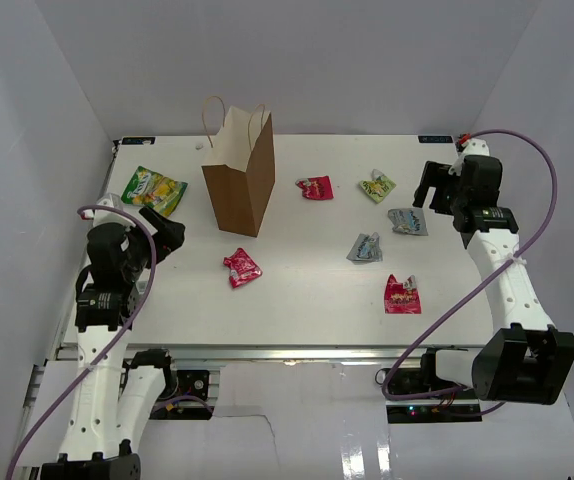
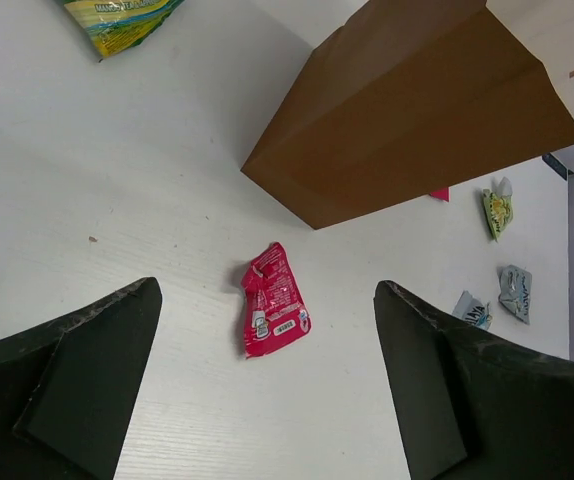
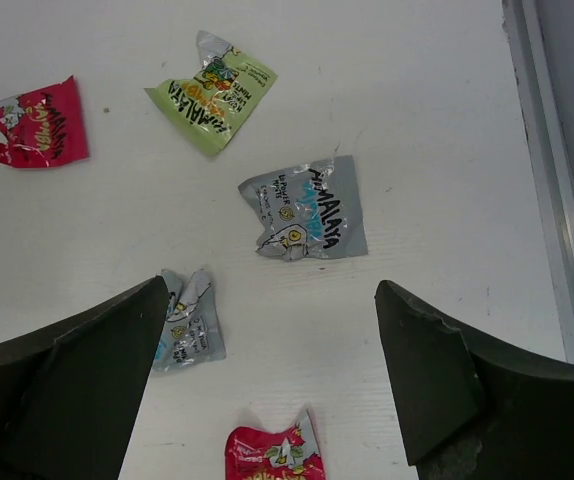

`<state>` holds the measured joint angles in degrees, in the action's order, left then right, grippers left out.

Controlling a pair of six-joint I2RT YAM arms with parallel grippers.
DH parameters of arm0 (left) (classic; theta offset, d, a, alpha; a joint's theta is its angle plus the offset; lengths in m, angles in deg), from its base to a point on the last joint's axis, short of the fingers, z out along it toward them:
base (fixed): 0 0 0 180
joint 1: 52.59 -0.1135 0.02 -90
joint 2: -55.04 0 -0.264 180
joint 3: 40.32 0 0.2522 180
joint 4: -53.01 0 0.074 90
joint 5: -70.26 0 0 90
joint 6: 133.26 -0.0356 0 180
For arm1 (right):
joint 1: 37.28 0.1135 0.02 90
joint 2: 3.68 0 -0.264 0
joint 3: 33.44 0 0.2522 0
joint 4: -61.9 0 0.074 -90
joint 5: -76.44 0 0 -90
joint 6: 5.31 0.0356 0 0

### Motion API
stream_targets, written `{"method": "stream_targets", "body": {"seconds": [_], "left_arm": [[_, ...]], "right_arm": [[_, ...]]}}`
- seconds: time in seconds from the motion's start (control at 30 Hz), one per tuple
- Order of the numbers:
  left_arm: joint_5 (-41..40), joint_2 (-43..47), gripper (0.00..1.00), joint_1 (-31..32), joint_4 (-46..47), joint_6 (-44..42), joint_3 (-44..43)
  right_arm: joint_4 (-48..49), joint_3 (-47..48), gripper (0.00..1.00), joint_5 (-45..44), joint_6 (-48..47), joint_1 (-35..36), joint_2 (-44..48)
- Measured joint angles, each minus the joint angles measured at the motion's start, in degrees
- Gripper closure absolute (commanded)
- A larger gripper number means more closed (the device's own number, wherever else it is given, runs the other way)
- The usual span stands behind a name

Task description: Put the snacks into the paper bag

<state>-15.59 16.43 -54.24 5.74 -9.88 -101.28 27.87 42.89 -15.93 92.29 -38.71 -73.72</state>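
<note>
My left claw (image 2: 267, 395) hangs spread wide and empty. The red packet (image 2: 272, 300) lies just ahead, near the base of the paper bag (image 2: 417, 110), long axis pointing bagward. This is the nearer claw.

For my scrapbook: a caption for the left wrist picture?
Open left gripper above a red packet near the paper bag.
</note>
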Motion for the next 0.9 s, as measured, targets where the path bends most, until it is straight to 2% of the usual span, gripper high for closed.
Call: {"method": "stream_targets", "body": {"seconds": [0.17,0.37,0.5,0.6,0.7,0.9], "left_arm": [[-0.5,-1.9,0.02,0.0,-0.1,0.9,-0.2],[-0.4,-9.9,0.04,-0.9,0.5,2.5,-1.5],[4.6,-20.8,0.05,-8.8,2.4,3.8,-3.4],[11.1,-30.9,0.08,-18.2,6.7,8.0,-5.4],[14.7,-41.0,0.11,-23.9,10.1,13.4,-8.6],[16.4,-61.9,0.11,-24.2,11.2,19.5,-23.2]], "right_arm": [[0.3,1.2,0.10,5.5,-5.1,-0.1,-1.1],[-3.0,4.2,0.10,25.2,-22.9,0.7,-1.6],[-7.8,6.6,0.10,34.1,-34.2,1.4,-2.9],[-10.7,6.7,0.10,37.9,-38.9,1.4,-4.1],[-11.8,5.6,0.10,41.1,-41.4,1.4,-5.1],[-13.3,3.1,0.10,45.7,-43.8,1.4,-7.0]]}}
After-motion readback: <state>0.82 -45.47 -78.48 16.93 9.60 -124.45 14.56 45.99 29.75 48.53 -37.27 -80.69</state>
